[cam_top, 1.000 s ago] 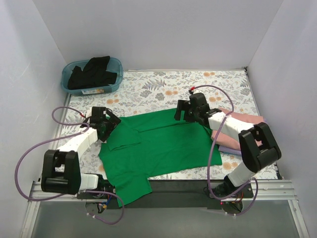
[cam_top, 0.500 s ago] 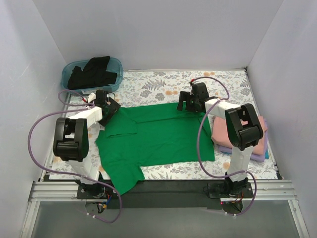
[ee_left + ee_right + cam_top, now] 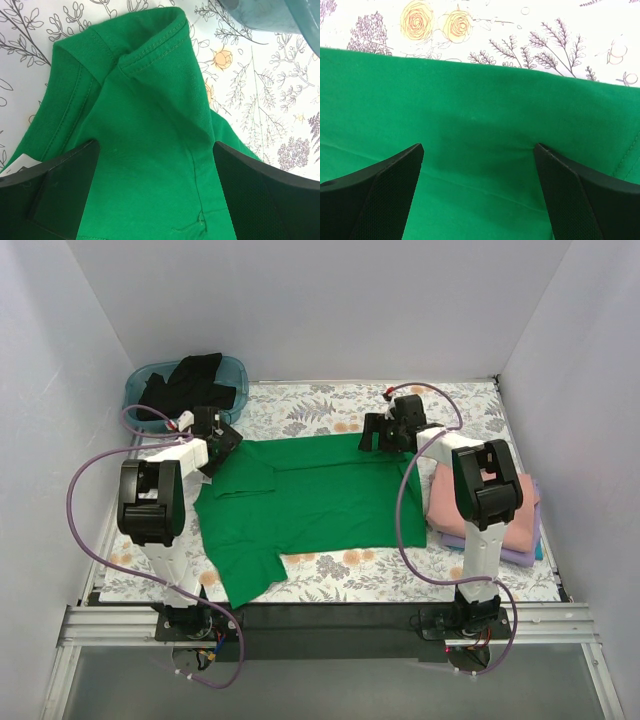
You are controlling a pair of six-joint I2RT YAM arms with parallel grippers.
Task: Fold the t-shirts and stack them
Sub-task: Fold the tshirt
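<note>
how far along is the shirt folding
Done: pink shirt and lavender shirt lie folded and stacked at the right. In hand: green shirt partly folded, left gripper and right gripper open at its far edge. Remaining: black shirt in the tub.

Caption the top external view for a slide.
Left gripper and right gripper open over the far edge of the green t-shirt; pink shirt on lavender shirt at right, black shirt in tub.

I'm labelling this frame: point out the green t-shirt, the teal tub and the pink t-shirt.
green t-shirt (image 3: 320, 502), top view, mid body
teal tub (image 3: 239, 367), top view, far right rim
pink t-shirt (image 3: 440, 508), top view, left part
</note>
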